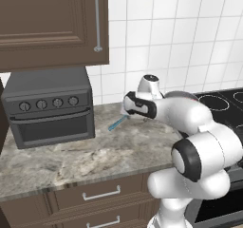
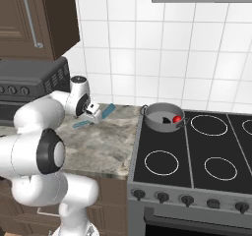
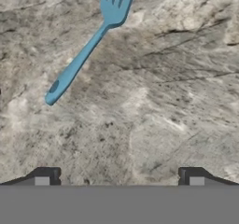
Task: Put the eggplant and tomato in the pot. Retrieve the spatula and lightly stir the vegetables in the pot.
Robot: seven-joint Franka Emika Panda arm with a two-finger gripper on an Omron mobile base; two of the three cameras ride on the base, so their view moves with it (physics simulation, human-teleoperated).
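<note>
The light blue spatula [image 3: 79, 62] lies flat on the stone counter, its slotted blade [image 3: 116, 1] at the top of the hand view. It also shows as a blue strip [image 1: 117, 122] left of the hand, and its blade [image 2: 107, 110] pokes out beside the hand. My gripper [image 3: 119, 178] hovers over the counter just short of the spatula's handle, open, with nothing between its fingertips [image 3: 44, 177]. The hand [image 1: 133, 106] points down at the counter [image 2: 93, 114]. The grey pot [image 2: 164, 116] stands on the stove's back left burner with the red tomato [image 2: 176, 119] inside. The dark eggplant is in the pot beside the tomato.
A dark toaster oven [image 1: 50, 106] stands on the counter to the left, under a brown wall cabinet [image 1: 52, 23]. The black cooktop [image 2: 197, 151] with ring burners lies to the right of the counter. Bare stone counter [image 1: 80, 158] runs toward the front edge.
</note>
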